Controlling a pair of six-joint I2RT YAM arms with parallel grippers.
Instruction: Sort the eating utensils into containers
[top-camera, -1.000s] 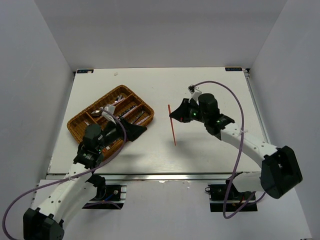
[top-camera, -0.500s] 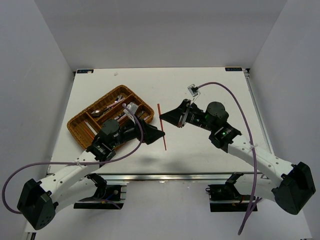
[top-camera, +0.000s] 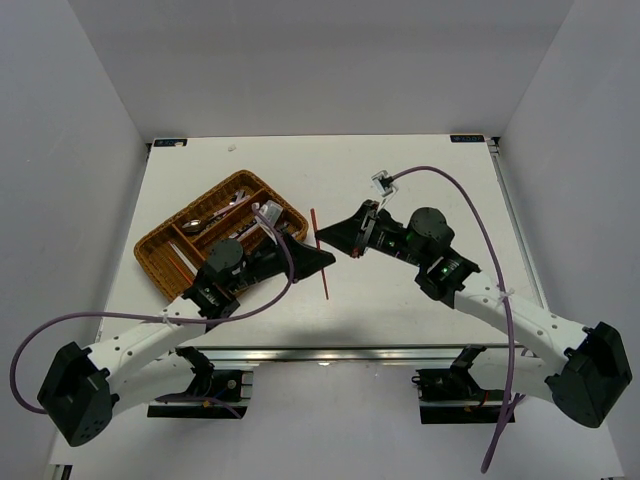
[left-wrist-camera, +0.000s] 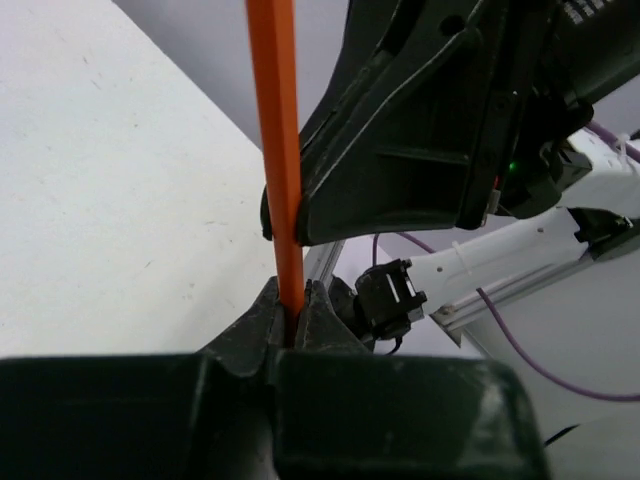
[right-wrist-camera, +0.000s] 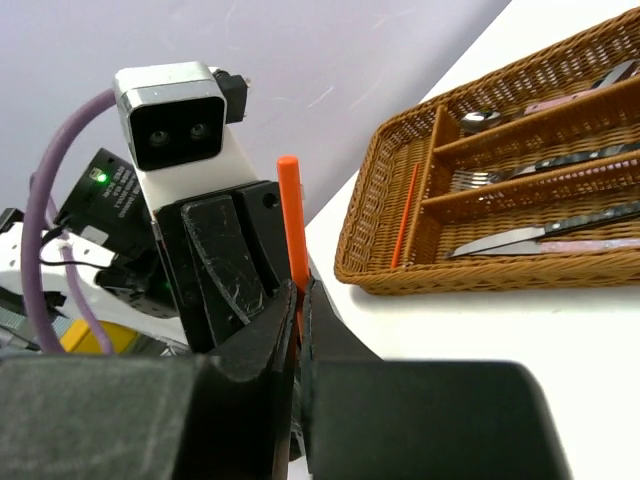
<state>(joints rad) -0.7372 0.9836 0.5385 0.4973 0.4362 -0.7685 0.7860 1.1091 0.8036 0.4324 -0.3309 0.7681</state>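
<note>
A thin red chopstick (top-camera: 319, 240) hangs above the table between both arms, right of the woven tray (top-camera: 150, 256). My left gripper (top-camera: 327, 259) is shut on its lower part, and in the left wrist view the chopstick (left-wrist-camera: 283, 150) rises out of the closed left gripper (left-wrist-camera: 292, 312). My right gripper (top-camera: 322, 237) is shut on the same chopstick (right-wrist-camera: 291, 215) just above, so the right gripper (right-wrist-camera: 299, 298) nearly touches the left one. The tray (right-wrist-camera: 372, 262) holds a second red chopstick (right-wrist-camera: 404, 216), knives (right-wrist-camera: 520, 237), a fork (right-wrist-camera: 478, 180) and a spoon (right-wrist-camera: 482, 119).
The tray lies at the table's left, slanted, under the left arm's forearm. A small white scrap (top-camera: 231, 148) lies near the far edge. The right arm's purple cable (top-camera: 470, 200) loops over the right half of the table.
The left arm swung from the tray to the chopstick and its jaws closed on it. The right arm carried the chopstick leftward toward the tray and kept its grip.
</note>
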